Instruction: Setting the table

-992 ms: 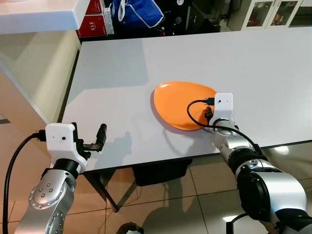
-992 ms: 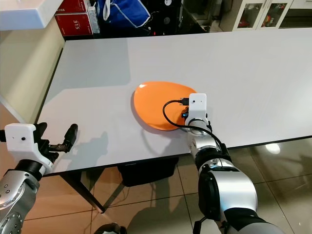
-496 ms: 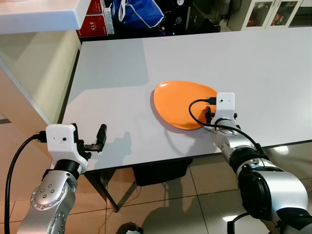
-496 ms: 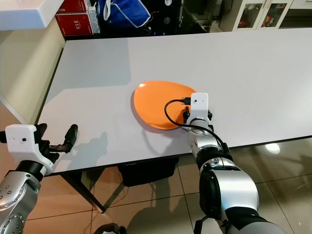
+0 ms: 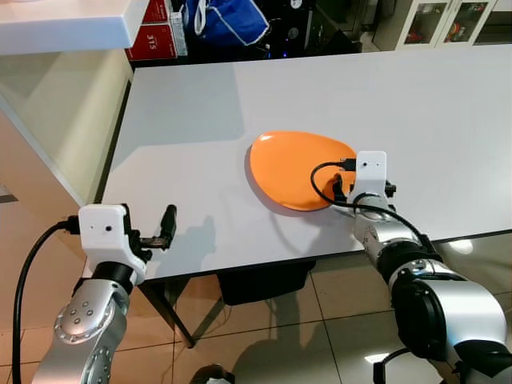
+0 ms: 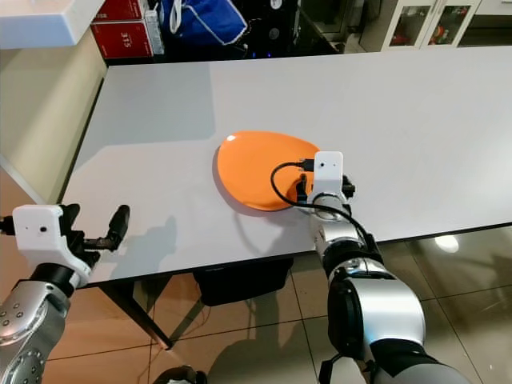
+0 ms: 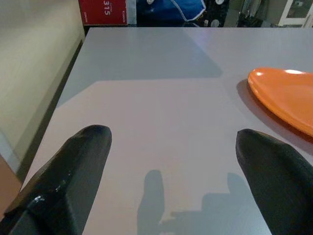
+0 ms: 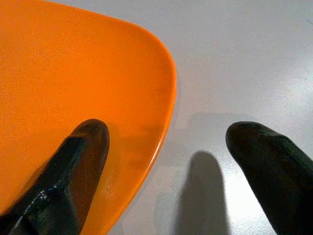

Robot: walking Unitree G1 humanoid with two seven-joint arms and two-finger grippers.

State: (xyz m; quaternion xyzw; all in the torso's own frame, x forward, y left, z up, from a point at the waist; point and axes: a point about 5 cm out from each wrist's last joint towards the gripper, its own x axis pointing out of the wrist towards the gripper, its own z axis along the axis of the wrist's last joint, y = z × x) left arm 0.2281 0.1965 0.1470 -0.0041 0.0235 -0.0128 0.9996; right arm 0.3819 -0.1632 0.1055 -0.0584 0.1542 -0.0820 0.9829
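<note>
Orange plate [image 5: 298,169] on white table [image 5: 192,120], near front edge, R of centre. R gripper [image 8: 168,147] at plate's near-right rim, fingers spread wide, straddling rim: one over plate, other over table. L gripper [image 7: 168,147] at table's front-left corner, fingers apart, holding nothing.

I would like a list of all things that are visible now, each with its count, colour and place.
Plate: one, orange, on the table near its front edge.
Table: one, white-grey, in front of the robot.
Boxes: two, red, beyond the table's far left corner.
Bag: one, blue, beside the boxes.
Counter: one, white, upper left.
Cabinets: white, glass doors, upper right.
Left gripper: jaws open, over the table's front left corner.
Right gripper: jaws open, astride the plate's rim.
</note>
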